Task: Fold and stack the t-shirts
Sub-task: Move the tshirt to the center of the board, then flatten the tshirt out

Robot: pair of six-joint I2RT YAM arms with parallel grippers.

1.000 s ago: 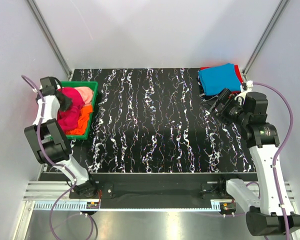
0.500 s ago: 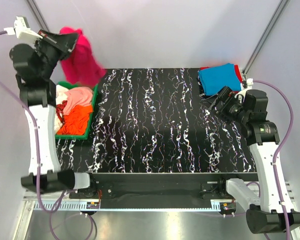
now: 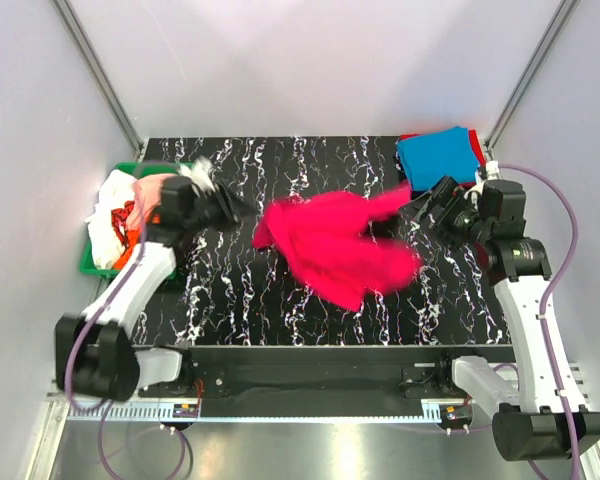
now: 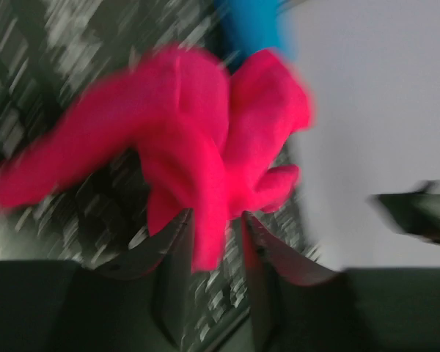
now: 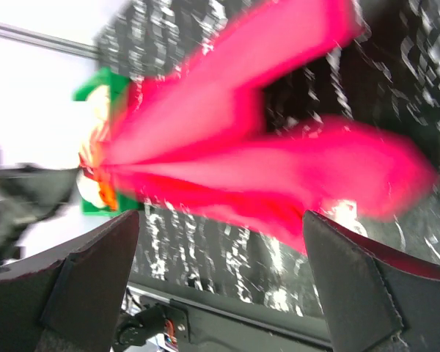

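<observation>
1. The magenta-pink t-shirt (image 3: 340,250) is over the middle of the black white-veined desk (image 3: 280,170), opened out and crumpled, and blurred in every view.
2. In the top view its long axis runs across the frame from left to right, dipping a little toward the lower right. One lobe reaches up toward the upper right. Collar and hem cannot be told apart.
3. The shirt's right-hand lobes are in the air above the desk. Whether the whole shirt is cannot be told. A dark patch shows below the upper-right lobe.
4. The left hand (image 3: 230,210) is just left of the shirt's left end, at the right rim of the green bin (image 3: 88,263), and it points toward the shirt.
5. In the left wrist view its fingers (image 4: 172,279) stand apart, and a narrow tail of the shirt hangs between their tips. The blur hides whether the cloth touches either finger.
6. The right hand (image 3: 432,207) is at the shirt's upper-right lobe, pointing left across the desk. Its fingers are spread wide with nothing gripped. In the right wrist view the shirt stretches beyond them, from the upper right of the frame to the left.
7. The shirt is between the two hands.
8. A white tee (image 3: 105,222), a peach-pink tee (image 3: 152,187) and a sliver of an orange tee (image 3: 128,258) sit in the bin at the left of the frame.
9. A folded blue tee (image 3: 435,157) lies on a red tee (image 3: 477,148) at the upper right corner of the desk, just behind the right hand.
</observation>
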